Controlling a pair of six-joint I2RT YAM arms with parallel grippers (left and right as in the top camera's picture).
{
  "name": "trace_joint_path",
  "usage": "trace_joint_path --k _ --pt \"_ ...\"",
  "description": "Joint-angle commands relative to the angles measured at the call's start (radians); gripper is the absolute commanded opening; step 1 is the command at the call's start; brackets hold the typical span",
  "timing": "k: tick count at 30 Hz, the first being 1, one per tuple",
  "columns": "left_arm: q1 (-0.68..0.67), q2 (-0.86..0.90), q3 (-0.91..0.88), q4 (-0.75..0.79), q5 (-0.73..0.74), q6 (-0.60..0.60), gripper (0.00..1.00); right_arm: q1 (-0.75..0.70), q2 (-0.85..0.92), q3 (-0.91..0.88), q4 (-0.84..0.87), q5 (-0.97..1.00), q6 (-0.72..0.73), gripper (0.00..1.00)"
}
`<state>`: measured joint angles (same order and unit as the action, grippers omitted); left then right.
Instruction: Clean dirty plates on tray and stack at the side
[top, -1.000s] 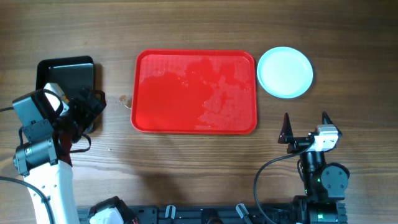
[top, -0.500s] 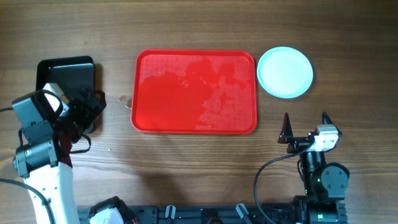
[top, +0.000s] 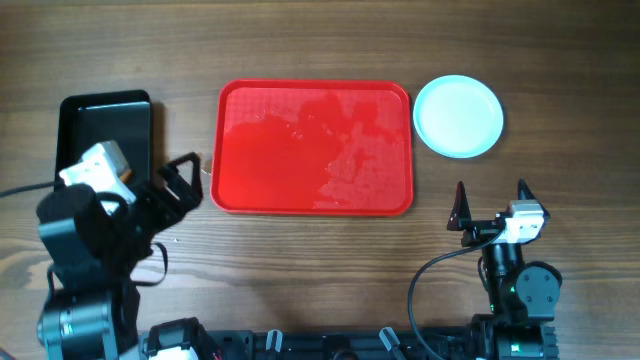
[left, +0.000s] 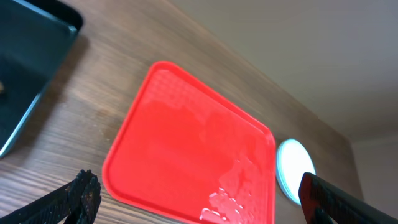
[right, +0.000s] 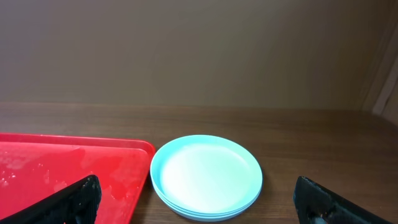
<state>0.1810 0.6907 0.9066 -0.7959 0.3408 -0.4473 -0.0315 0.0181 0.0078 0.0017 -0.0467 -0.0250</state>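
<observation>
The red tray (top: 310, 148) lies mid-table with nothing on it but a wet, glistening film on its right half; it also fills the left wrist view (left: 186, 149). The pale turquoise plates (top: 458, 116) stand in one stack on the table just right of the tray, top one looking clean (right: 206, 174). My left gripper (top: 185, 180) hovers open beside the tray's left edge, nothing between its fingers (left: 196, 183). My right gripper (top: 490, 190) stands open in front of the stack, apart from it (right: 196, 190).
A smaller glossy black tray (top: 105, 130) sits at the far left, behind the left arm (left: 25, 68). Bare wooden table surrounds the trays. The arm bases and cables occupy the front edge.
The left arm has swung from over the black tray up and to the right and now sits beside the red tray's left edge. The right arm, tray and plates have not moved.
</observation>
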Motion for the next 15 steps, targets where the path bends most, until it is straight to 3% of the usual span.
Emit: trace_joint_path --k 1,9,15 --pt "-0.086 -0.092 -0.007 -0.053 -0.084 0.026 1.0 0.005 -0.014 -0.003 0.002 0.014 -0.013 1.0" --pt "-0.205 -0.423 -0.226 0.1 -0.126 0.233 1.0 0.005 -0.014 -0.003 0.002 0.014 -0.012 1.0" --pt "-0.181 -0.63 -0.483 0.29 -0.126 0.235 1.0 0.005 -0.014 -0.003 0.002 0.014 -0.012 1.0"
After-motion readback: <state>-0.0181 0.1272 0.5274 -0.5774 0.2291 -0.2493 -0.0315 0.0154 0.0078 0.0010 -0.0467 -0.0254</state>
